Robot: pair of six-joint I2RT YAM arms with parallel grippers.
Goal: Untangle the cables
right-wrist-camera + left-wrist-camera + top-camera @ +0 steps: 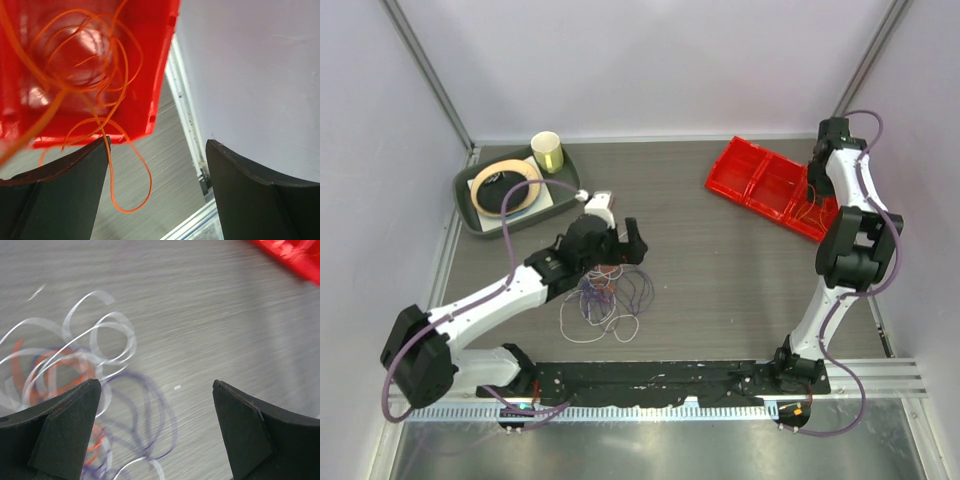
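Note:
The cables (610,295) lie in a loose tangle of white, purple and orange-red loops on the table. My left gripper (623,250) hovers open just behind the tangle. In the left wrist view the open left gripper (155,390) has purple loops (155,410) between its fingers, with white loops (110,320) and orange-red loops (55,365) to the left. An orange cable (95,55) lies coiled in the red tray (150,30). One loop of it hangs over the tray's edge. My right gripper (157,142) is open and empty above that loop, at the tray (760,180).
A green tray (470,215) at the back left holds a roll of tape (506,187) and a pale cup (548,152). The right wall and its rail (187,125) stand close beside my right gripper.

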